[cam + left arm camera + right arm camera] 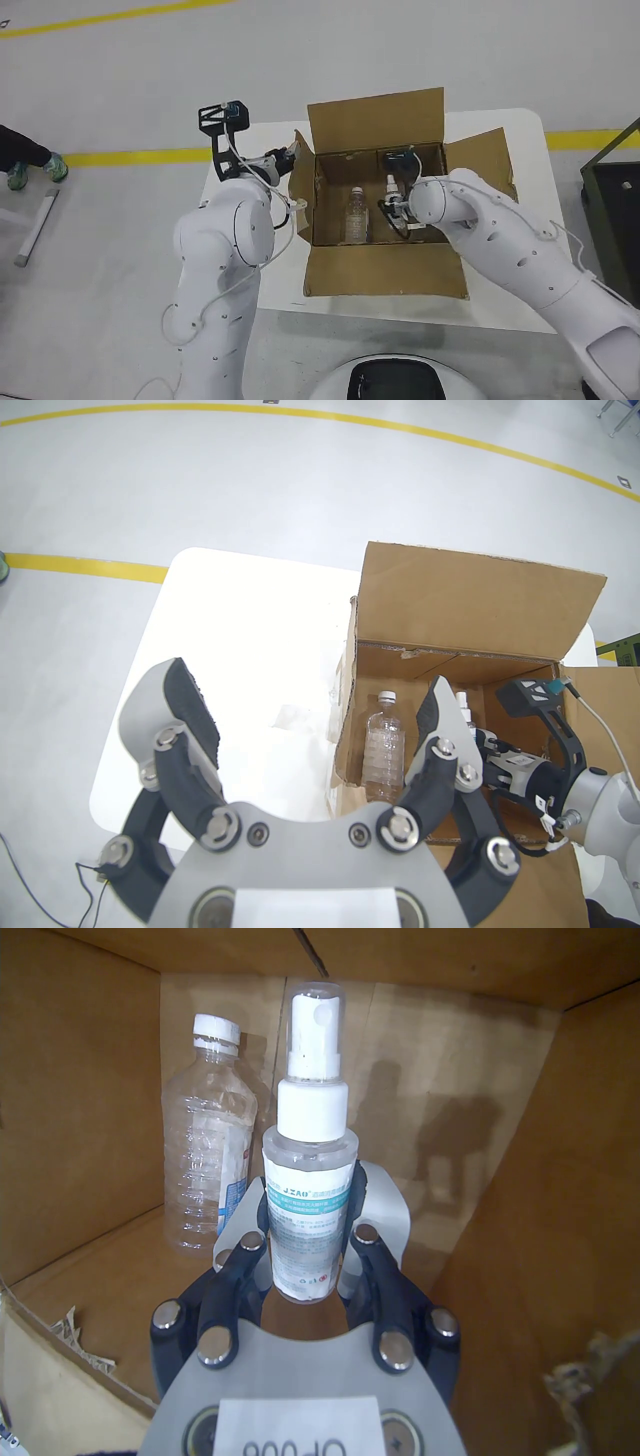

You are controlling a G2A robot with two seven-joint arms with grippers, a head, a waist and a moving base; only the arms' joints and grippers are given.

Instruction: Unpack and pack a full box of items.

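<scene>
Your right fingers (387, 1210) are clamped on the spray bottle (306, 1223) inside the box (386, 271), a clear bottle (207, 1163) just beside them. Your left fingers (192, 700) hang spread and empty over the bench (240, 625). Both bottles in the box: repacking is under way.

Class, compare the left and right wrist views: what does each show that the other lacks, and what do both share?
Left wrist view: the open left gripper, the white table and yellow floor lines. Right wrist view: the right gripper clamped on the label of the small clear spray bottle. Shared: the brown cardboard box, the clear plastic bottle with a white cap, that spray bottle.
</scene>
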